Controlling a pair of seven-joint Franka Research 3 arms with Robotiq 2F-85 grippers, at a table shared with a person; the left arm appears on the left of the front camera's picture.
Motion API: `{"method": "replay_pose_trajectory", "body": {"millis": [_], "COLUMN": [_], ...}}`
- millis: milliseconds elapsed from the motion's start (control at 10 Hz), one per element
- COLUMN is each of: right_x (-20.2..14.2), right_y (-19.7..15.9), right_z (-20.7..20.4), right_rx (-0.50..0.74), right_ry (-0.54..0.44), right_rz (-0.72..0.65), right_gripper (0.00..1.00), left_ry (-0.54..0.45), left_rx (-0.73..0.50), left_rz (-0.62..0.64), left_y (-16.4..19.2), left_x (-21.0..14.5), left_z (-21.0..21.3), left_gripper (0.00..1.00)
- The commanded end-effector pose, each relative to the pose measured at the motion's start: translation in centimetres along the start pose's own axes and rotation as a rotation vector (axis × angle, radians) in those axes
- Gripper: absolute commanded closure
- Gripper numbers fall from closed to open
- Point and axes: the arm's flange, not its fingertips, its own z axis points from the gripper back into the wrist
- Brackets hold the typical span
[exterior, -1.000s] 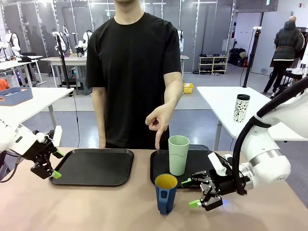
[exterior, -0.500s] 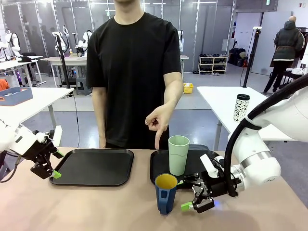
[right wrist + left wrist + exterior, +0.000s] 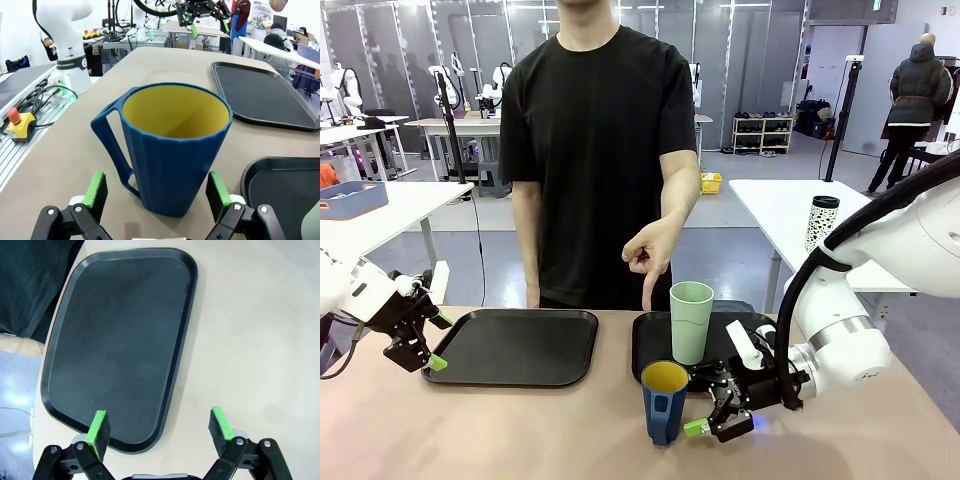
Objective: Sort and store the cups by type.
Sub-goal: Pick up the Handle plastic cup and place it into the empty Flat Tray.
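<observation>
We see the right gripper (image 3: pixel 705 404) low over the bench (image 3: pixel 520 430), closer to the mug (image 3: pixel 665 402) than a second ago — it has slid toward picture left, and its green pads now sit just beside the mug's right side. Its jaws are spread wide; in the right wrist view the mug (image 3: pixel 172 145) stands upright between the two pads (image 3: pixel 95 189), apart from both, its handle turned toward the left pad and its yellow inside showing.

The mug stands on the bare bench just in front of the right tray (image 3: pixel 650 350), where it stood before. The green tumbler (image 3: pixel 691 322) is upright on that tray's front part, behind the mug and unmoved.

The person's hand (image 3: pixel 648 255) still points a finger down at the far-left corner of the right tray, beside the tumbler.

Our left gripper (image 3: pixel 428 342) stays raised at the left tray's (image 3: pixel 515 345) outer edge — jaws apart, nothing between them. From its wrist we look down on the tray (image 3: pixel 120 340), its near rim just beyond the pads (image 3: pixel 98 428)
</observation>
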Motion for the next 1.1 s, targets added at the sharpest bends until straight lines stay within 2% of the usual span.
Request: {"method": "replay_pose_trajectory", "body": {"millis": [0,1000], "right_x": [-0.3,-1.0], "right_y": [-0.6,-1.4], "right_z": [-1.5,-4.3], "right_rx": [-0.020,-0.020], "right_ry": [-0.008,-0.080], "right_rz": [0.017,0.027], "right_gripper": [0.00,0.00], "left_ry": [-0.012,-0.012], "left_rx": [0.022,0.022], "left_rz": [-0.004,-0.004], "left_y": [-0.4,-0.4], "left_x": [-0.3,-0.3], "left_z": [0.0,0.0], "left_gripper": [0.00,0.00]}}
